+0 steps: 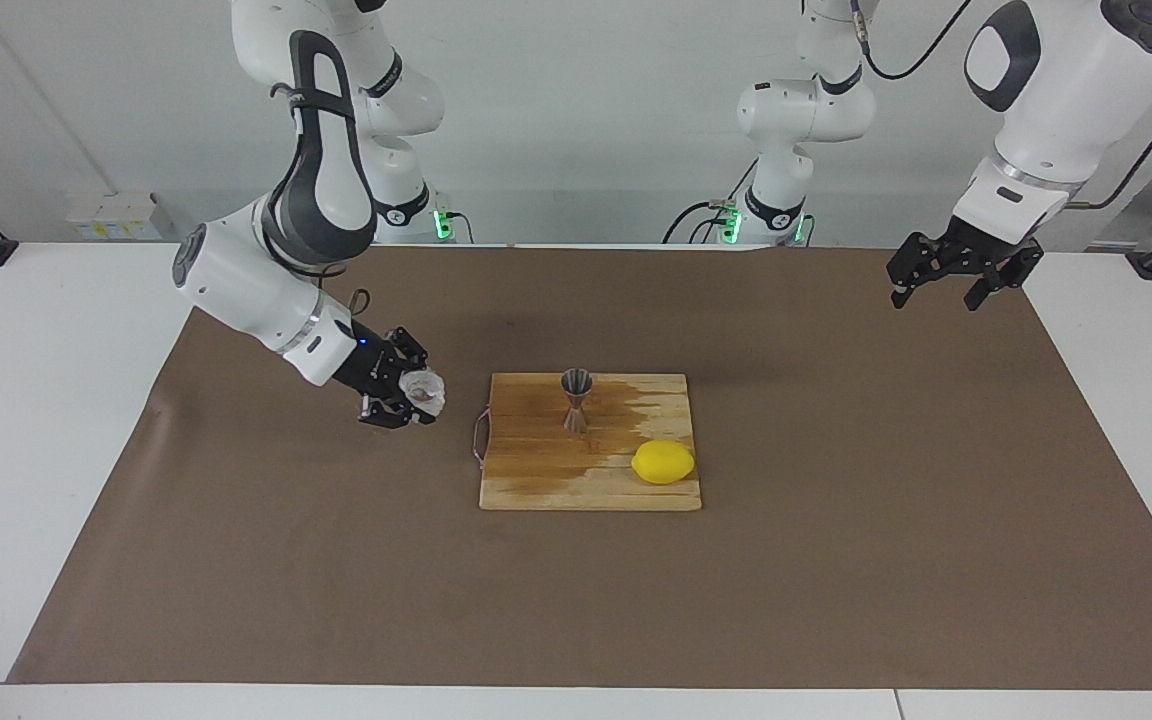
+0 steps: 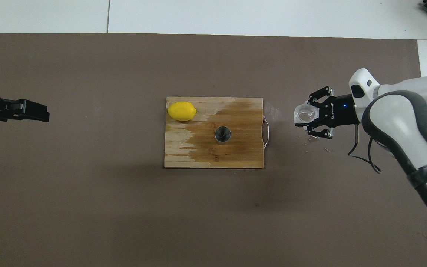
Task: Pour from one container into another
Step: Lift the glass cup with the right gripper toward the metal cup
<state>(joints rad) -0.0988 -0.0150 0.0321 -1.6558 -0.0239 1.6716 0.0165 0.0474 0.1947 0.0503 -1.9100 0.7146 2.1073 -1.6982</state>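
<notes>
I have one brown mat [image 1: 836, 560] over the surface, and at its middle one wooden cutting board [image 1: 536, 480]. My two arms come next: the right tool [image 1: 414, 395] hangs over the mat just beside the board's handle end, clamped on the one translucent cup [image 1: 425, 392], held tilted clear of the mat. The left tool [image 1: 954, 280] waits spread wide over the left arm's end of the mat. One lemon [image 1: 663, 462] and one steel jigger [image 1: 576, 399] stand apart on the board, the jigger upright and nearer the robots.
</notes>
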